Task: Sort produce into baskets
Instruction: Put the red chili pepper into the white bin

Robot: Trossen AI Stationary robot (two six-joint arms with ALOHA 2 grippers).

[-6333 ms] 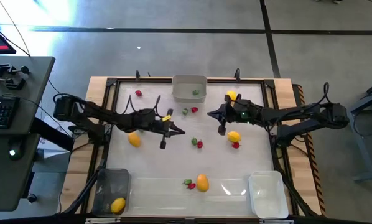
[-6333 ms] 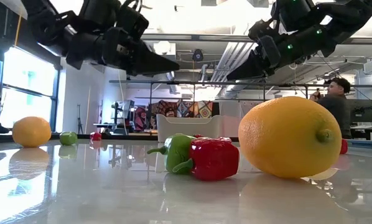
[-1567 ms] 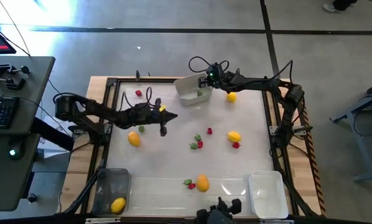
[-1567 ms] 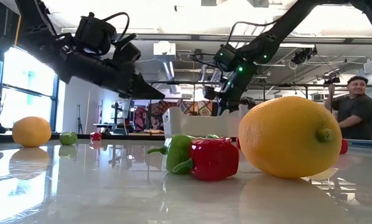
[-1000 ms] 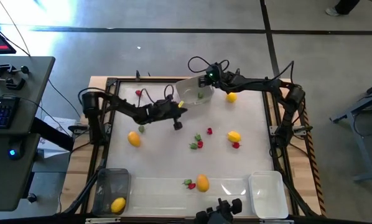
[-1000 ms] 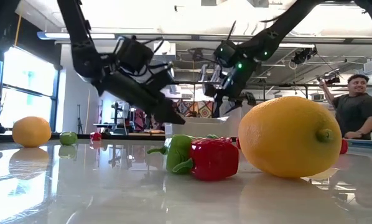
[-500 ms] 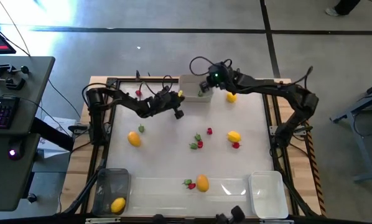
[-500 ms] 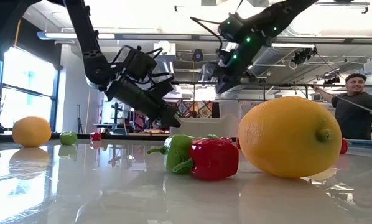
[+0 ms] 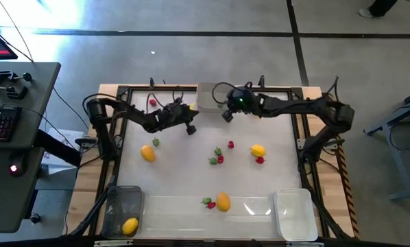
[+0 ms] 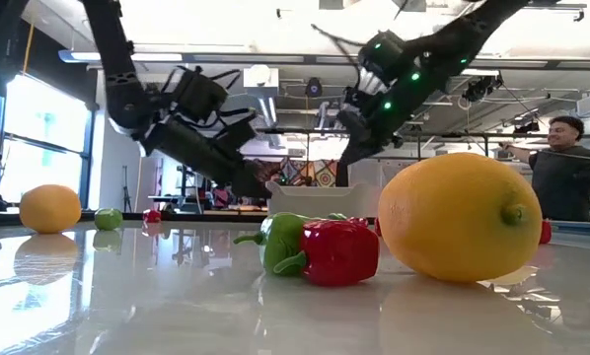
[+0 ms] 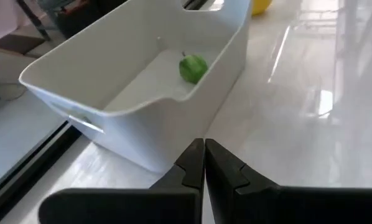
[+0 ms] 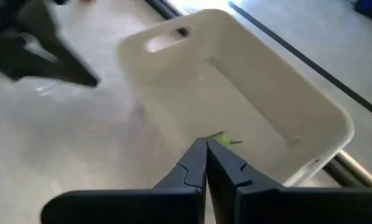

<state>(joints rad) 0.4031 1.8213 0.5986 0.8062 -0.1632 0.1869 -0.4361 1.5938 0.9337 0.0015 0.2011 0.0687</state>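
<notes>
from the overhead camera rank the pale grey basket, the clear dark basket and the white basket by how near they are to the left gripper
1. Pale grey basket: far edge, just beside the left gripper.
2. Clear dark basket: near-left corner.
3. White basket: near-right corner, farthest.

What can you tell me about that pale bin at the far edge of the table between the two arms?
The pale bin is a rectangular plastic tub with rounded corners and a handle slot in one end wall. It sits upright at the table's far edge. One small green fruit lies inside. Both hands, shut, hover near it without touching.
</notes>
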